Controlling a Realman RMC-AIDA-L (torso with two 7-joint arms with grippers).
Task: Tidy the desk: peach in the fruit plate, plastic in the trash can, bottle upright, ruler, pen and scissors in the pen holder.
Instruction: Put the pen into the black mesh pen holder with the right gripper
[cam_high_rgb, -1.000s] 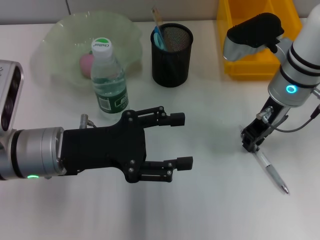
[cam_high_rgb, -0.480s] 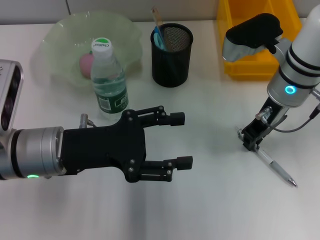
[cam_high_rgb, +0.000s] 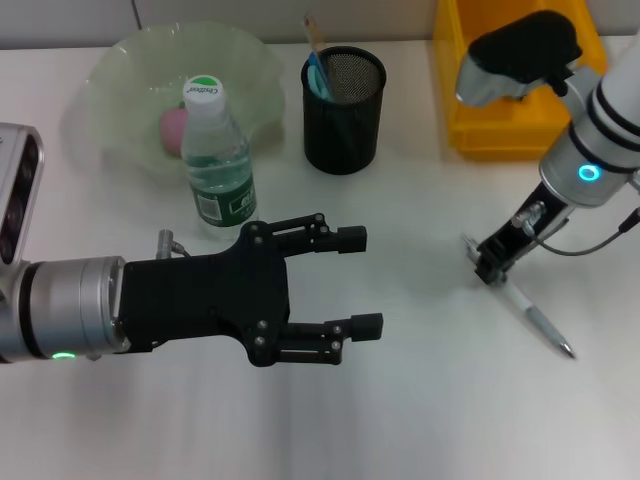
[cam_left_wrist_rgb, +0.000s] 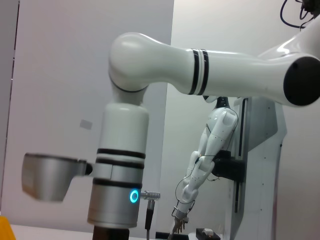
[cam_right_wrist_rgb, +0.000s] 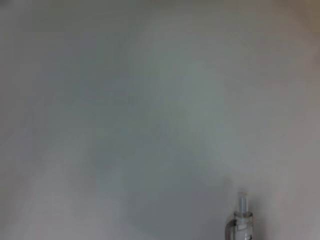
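Note:
My right gripper (cam_high_rgb: 490, 268) is shut on the upper end of a clear and silver pen (cam_high_rgb: 538, 322), which slants down toward the table at the right. In the right wrist view the pen (cam_right_wrist_rgb: 242, 220) shows over bare table. My left gripper (cam_high_rgb: 362, 281) hovers open and holding nothing over the middle of the desk. The green-capped bottle (cam_high_rgb: 215, 160) stands upright by the pale green fruit plate (cam_high_rgb: 120, 70), and the pink peach (cam_high_rgb: 172, 128) lies in the plate. The black mesh pen holder (cam_high_rgb: 343, 98) has a ruler (cam_high_rgb: 314, 35) and blue-handled scissors (cam_high_rgb: 319, 75) in it. Plastic is in view.
A yellow bin (cam_high_rgb: 510, 90) stands at the back right, behind the right arm. The left wrist view looks sideways at my right arm (cam_left_wrist_rgb: 125, 165) and the room beyond.
The right gripper has shifted toward the back of the desk and slightly left, taking the pen's upper end with it; the pen's tip has swung. The left arm has hardly moved.

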